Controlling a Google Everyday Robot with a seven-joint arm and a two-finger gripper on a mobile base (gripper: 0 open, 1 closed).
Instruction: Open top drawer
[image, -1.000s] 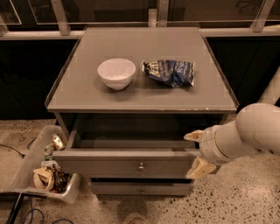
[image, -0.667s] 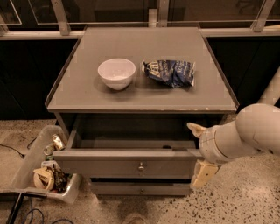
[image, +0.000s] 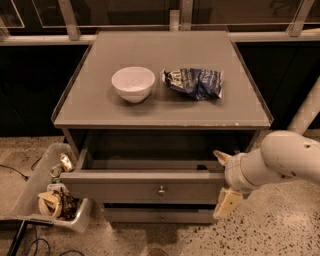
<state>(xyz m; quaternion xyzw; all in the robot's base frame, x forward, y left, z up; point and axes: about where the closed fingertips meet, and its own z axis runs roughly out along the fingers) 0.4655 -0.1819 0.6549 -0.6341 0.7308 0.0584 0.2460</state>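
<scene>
Camera view looks down on a grey cabinet (image: 200, 112) with a flat matte top. The top drawer (image: 120, 189) stands pulled part way out at 6 o'clock. Its wide plain front carries one small round metal knob (image: 161, 190), and the grey box behind it is in shadow. My gripper (image: 225, 180) is at 4 o'clock, just beside the right end of that front, with its two pale cream fingers (image: 227, 202) spread wide. One finger points up by the drawer's corner and the other hangs below it; I cannot tell whether either touches. My arm (image: 285, 157) behind it is smooth, rounded and white. Against a second ago the fingers stand further apart and the gripper sits slightly lower, while the drawer front is where it was. On top, a round glossy white bowl (image: 133, 83) stands at 11 o'clock, with a crumpled blue foil bag (image: 194, 82) at its 3 o'clock. A slimmer drawer front (image: 130, 216) lies below. At 8 o'clock a clear plastic bin (image: 30, 185) of odds and ends sits on the speckled floor (image: 280, 230).
</scene>
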